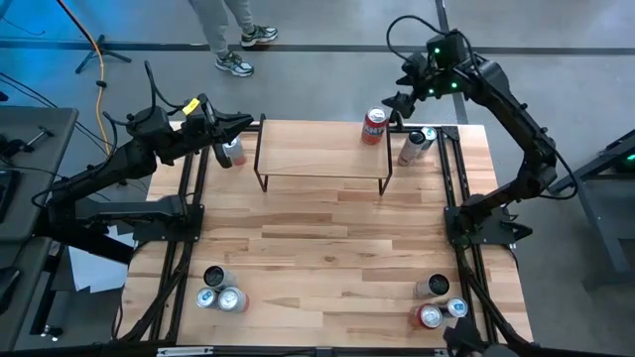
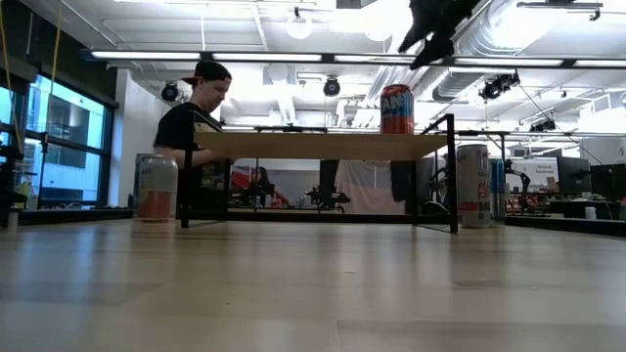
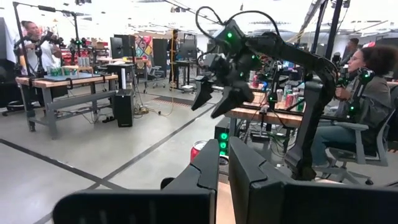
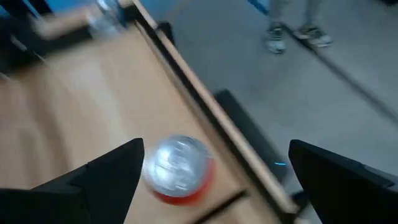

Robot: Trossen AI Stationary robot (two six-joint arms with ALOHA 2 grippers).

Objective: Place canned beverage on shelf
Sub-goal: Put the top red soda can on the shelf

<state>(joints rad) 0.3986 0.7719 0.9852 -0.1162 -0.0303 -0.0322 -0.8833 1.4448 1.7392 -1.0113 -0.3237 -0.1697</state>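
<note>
On the shelf (image 1: 322,151), far right corner: red soda can (image 1: 374,126), upright; right end effector (image 1: 405,102) just beyond it, raised, fingers spread wide, empty; judged approach step, best finished by moving in and closing on the can; left end effector (image 1: 241,124) closed, waiting at the worktop's far left edge.
</note>
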